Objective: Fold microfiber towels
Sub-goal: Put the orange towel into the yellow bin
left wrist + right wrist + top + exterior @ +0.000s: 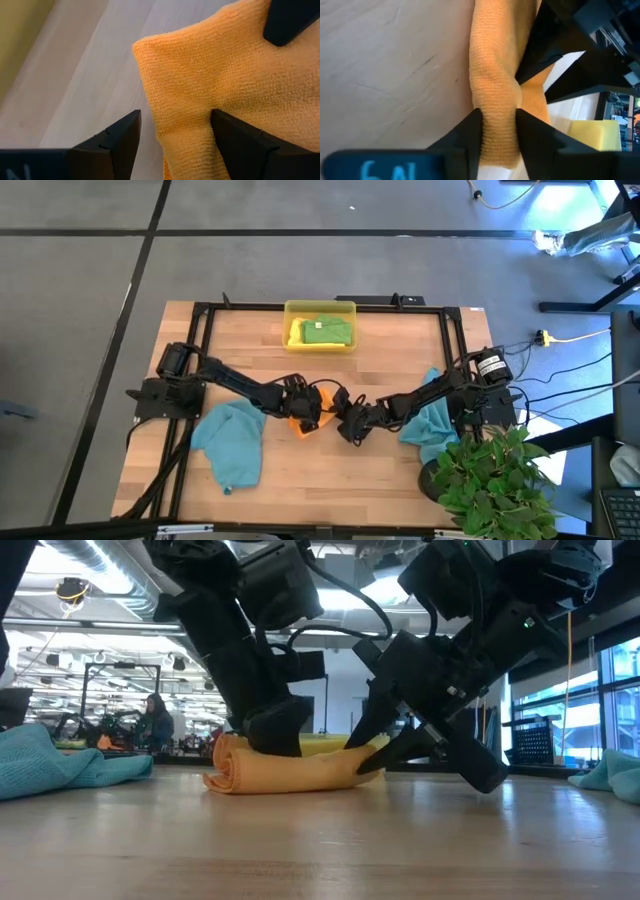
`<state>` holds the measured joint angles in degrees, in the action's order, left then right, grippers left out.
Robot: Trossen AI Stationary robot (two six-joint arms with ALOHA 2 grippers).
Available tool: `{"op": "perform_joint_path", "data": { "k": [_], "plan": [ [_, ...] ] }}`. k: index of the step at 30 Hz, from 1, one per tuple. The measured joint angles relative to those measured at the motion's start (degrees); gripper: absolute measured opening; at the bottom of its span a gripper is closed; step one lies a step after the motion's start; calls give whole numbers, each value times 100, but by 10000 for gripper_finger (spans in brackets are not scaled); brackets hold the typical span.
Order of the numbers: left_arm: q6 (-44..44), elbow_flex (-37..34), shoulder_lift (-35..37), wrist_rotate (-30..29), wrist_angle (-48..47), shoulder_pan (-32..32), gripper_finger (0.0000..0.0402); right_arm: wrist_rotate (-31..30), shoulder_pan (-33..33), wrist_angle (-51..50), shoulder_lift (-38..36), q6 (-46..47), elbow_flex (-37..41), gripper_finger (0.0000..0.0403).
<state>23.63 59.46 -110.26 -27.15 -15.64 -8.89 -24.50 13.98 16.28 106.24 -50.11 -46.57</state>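
You've got nubby, matt microfibre on the orange towel (pixel 492 100), soft teal cloth (pixel 232 442) beside it. Your fingers (pixel 112 145) are smooth matt black plastic. The table (pixel 330 460) is pale satin wood; the tray (pixel 292 315), glossy translucent yellow plastic.

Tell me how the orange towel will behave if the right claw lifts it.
The orange towel is probably floppy: it bunches where the right claw pinches it. It looks light and soft, so the free end would likely droop. Its nubby weave suggests little slipping.
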Motion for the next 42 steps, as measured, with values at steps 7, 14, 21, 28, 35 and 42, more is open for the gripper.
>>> {"op": "perform_joint_path", "data": {
  "k": [7,14,21,28,35,42],
  "plan": [
    [-687,-49,509,-439,-152,-320,236,14,0,-16,0,49,0,46],
    [-1111,-33,1195,-639,-58,-693,236,37,0,-30,0,491,0,13],
    [-1572,-18,1377,-324,256,-1315,236,73,0,-86,0,983,-10,7],
    [-1536,-15,1377,53,310,-1769,236,501,0,-865,0,1785,-427,6],
    [-1326,-3,1283,138,213,-1890,236,727,0,-1540,0,2477,-918,6],
    [-1021,-2,1049,-331,246,-1910,236,939,0,-1966,0,3107,-1232,6]
  ]
}}
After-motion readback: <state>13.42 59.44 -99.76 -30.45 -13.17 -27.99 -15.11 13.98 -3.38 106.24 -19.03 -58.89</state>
